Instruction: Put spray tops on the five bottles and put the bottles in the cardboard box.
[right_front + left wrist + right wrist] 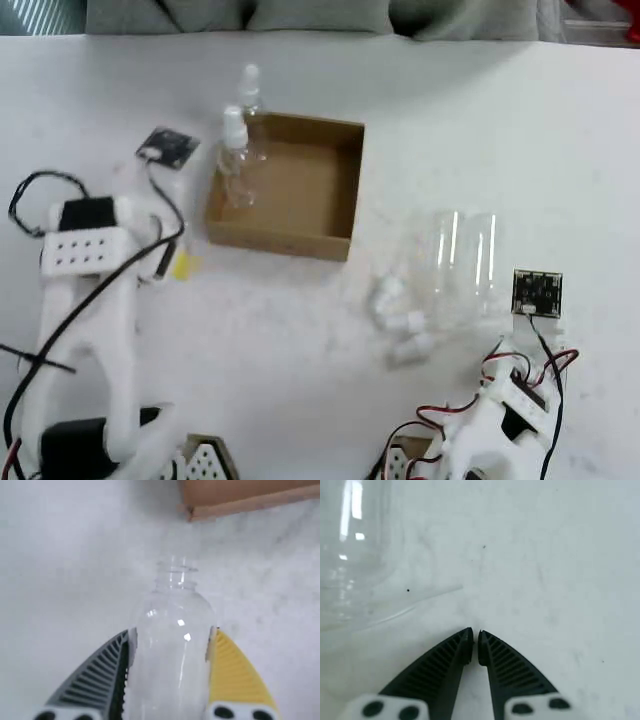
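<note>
The bottle (pixel 172 645) between the left gripper's (pixel 171 634) fingers is cut off below its shoulder by the left wrist picture's edge, and the cardboard box (pixel 240 500) is cut down to one corner. From above, the left arm (pixel 85 250) covers only part of that gripper. Toward the table's right edge the clear bottles (pixel 465 265) lie faint, their number unsure. The spray tops (pixel 400 315) beside them blur into a clump — uncountable. Whether the farther capped bottle (pixel 248 95) stands inside the box or behind its far wall cannot be told.
</note>
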Motion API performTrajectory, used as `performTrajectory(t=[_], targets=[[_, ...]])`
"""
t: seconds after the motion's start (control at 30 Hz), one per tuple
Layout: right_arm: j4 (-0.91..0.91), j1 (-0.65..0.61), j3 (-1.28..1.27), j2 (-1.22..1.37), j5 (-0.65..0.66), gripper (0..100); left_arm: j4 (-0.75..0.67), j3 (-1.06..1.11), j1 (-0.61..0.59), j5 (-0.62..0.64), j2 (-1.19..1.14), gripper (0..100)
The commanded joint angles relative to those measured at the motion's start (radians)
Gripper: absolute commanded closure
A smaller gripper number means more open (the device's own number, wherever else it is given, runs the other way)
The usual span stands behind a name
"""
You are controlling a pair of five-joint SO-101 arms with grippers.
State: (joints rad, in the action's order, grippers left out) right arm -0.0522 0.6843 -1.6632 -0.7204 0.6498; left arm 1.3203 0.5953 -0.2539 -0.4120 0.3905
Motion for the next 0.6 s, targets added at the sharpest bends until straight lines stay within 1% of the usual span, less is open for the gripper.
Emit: performTrajectory(t=[0.0,0.13,0.27,0.4,0.57], targets=[[-0.002,0.004,-0.008,-0.01,0.008,98.0,-0.158,0.114,-0.094,-0.003,0.071,98],[-0.002,0.004,-0.008,-0.01,0.008,98.0,-0.29,0.212,-0.179,-0.002,0.071,98],[-0.002,0.004,-0.008,-0.01,0.008,98.0,-0.361,0.264,-0.254,0.0,0.071,98],[-0.002,0.004,-0.009,-0.01,0.008,98.0,-0.411,0.313,-0.28,0.0,0.071,98],[-0.002,0.004,-0.009,-0.008,0.008,98.0,-0.466,0.364,-0.285,-0.002,0.071,97]])
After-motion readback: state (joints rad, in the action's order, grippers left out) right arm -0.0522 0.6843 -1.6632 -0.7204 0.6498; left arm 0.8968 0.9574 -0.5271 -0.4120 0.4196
